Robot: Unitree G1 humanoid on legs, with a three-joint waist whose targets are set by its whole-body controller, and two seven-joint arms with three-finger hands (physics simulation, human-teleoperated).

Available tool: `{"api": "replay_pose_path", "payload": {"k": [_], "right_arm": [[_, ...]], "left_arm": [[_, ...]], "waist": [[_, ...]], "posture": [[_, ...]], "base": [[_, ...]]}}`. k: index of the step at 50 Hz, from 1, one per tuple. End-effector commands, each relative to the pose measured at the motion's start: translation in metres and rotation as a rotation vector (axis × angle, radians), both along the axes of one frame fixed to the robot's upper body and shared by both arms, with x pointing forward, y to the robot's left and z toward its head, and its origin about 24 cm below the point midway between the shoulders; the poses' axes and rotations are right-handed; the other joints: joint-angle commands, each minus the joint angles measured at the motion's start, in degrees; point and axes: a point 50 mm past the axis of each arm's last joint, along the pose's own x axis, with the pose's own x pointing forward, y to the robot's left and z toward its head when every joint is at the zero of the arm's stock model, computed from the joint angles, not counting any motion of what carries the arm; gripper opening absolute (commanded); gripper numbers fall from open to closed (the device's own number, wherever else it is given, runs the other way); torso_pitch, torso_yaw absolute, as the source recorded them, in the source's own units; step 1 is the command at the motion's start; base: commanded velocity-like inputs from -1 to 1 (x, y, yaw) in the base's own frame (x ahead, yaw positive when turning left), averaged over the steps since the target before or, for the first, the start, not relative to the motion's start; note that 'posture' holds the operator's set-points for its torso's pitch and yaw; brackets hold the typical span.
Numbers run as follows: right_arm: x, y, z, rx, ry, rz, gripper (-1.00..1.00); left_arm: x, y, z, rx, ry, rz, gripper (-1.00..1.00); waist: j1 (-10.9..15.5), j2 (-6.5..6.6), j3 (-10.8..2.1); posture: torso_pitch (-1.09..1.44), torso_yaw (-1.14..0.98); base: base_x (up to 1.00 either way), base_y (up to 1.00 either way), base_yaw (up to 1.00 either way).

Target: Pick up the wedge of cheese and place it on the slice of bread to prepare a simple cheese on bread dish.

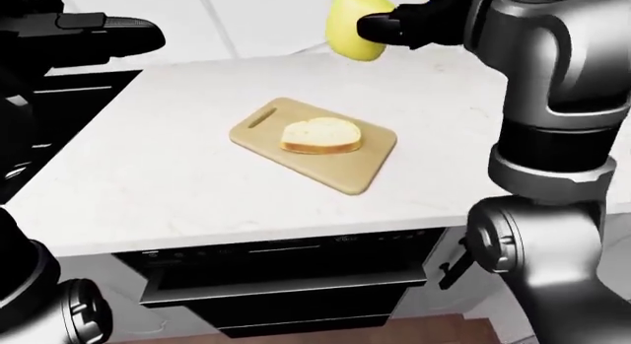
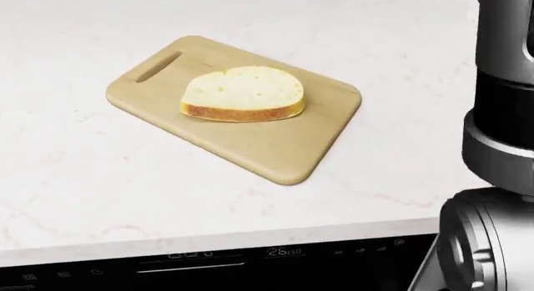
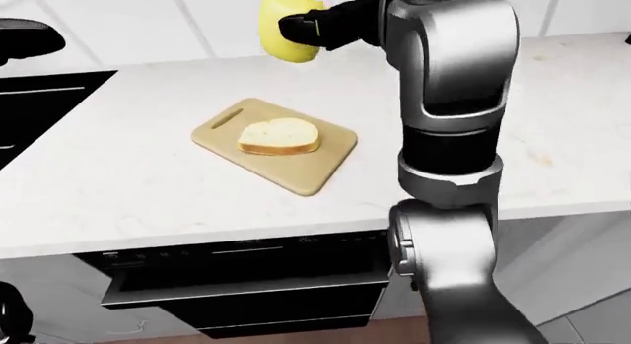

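One step was done: the cheese wedge [image 1: 353, 33] was clamped in the right hand [image 1: 394, 27], at one o'clock above the bread slice [image 1: 319, 135]; placing remained; the left hand's [image 1: 94, 30] state could not be told.

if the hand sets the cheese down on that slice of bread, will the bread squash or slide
The bread looks thick with a firm crust, so probably little squashing. It lies flat on the cutting board, so sliding seems unlikely. The cheese looks rounded and might rock on it.

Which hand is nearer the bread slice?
Right. The right hand holds the cheese wedge above the bread slice, toward upper right; the left hand sits far upper left.
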Motion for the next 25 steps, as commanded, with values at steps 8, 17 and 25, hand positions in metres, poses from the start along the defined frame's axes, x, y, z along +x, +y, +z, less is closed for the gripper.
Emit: {"api": "replay_pose_path", "payload": {"k": [8, 17, 25], "right_arm": [[0.028, 0.032, 0.043, -0.025, -0.051, 0.035, -1.00], [0.046, 0.048, 0.032, -0.106, 0.018, 0.049, -1.00], [0.055, 0.053, 0.014, -0.140, 0.061, 0.036, -1.00]], "left_arm": [[-0.005, -0.002, 0.012, 0.016, -0.069, 0.001, 1.00], [-0.005, -0.004, 0.012, 0.018, -0.070, -0.004, 1.00], [-0.008, -0.004, 0.013, 0.014, -0.073, -0.005, 1.00]], "waist": [[-0.77, 1.21, -1.72], [-1.19, 2.19, -1.75], [-1.06, 2.43, -2.04]], "posture": [[0.00, 0.00], [0.00, 0.00], [0.00, 0.00]], "base": [[0.00, 0.00, 0.00], [0.00, 0.00, 0.00], [0.00, 0.00, 0.00]]}}
